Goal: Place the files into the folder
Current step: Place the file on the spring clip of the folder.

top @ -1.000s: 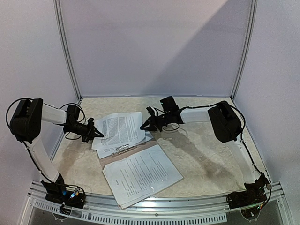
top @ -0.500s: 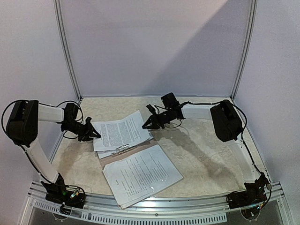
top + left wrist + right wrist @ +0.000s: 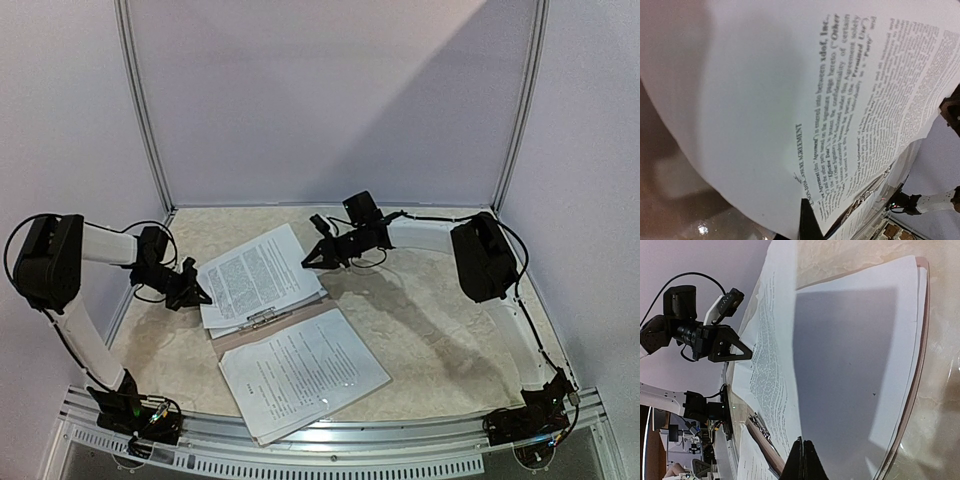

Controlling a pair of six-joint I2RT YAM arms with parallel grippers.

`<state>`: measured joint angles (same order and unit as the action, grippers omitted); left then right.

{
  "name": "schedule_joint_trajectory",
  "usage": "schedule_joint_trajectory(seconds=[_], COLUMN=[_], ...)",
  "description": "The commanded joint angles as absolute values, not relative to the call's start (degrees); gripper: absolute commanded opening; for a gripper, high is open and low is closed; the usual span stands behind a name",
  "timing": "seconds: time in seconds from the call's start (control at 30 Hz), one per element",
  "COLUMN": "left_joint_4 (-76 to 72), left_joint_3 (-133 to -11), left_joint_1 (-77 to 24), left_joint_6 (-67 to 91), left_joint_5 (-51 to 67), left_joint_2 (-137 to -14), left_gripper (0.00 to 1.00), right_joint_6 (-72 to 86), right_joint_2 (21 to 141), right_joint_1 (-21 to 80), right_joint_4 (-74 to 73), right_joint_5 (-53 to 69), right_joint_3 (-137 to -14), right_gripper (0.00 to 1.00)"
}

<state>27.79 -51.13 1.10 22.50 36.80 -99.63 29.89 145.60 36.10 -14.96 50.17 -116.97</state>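
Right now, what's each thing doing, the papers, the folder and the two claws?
lifted sheet: raised and tilted
near stack: lying flat
folder: open, flat
right claw: shut on the lifted sheet
left claw: at the sheet's edge, grip unclear

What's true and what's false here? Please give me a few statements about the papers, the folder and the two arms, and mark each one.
1. Two stacks of white printed paper sheets are in view, a far stack and a near stack. True.
2. A small silver metal clip sits between them. True.
3. The flat brownish-tan cardboard folder is closed over the papers. False: it lies open, with the papers on top.
4. Both arms are at the near stack. False: the left gripper is at the far stack's left edge and the right gripper at its right edge.
5. The tabletop is plain black. False: the table is beige and marbled.
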Motion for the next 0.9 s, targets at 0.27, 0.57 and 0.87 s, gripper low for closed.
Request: schedule_joint_trajectory(seconds=[0.27, 0.57, 0.87], left_joint_4=[28.6, 28.9, 28.7], left_joint_3=[-49.0, -48.7, -48.2], left_joint_1=[-1.2, -1.2, -1.2], left_joint_6=[21.7, 20.9, 21.2], left_joint_5=[34.3, 33.2, 33.4], left_joint_2=[-99.1, -98.9, -98.9], left_gripper=[0.03, 0.03, 0.06], right_joint_6=[27.1, 27.1, 26.4], right_joint_2=[147.2, 146.7, 145.5], right_joint_1=[35.9, 36.0, 35.9], right_joint_4=[-15.9, -15.7, -15.6], right_joint_5=[47.9, 47.7, 47.1], right_joint_3=[-117.0, -114.9, -113.6], right_gripper=[0.00, 0.00, 0.00])
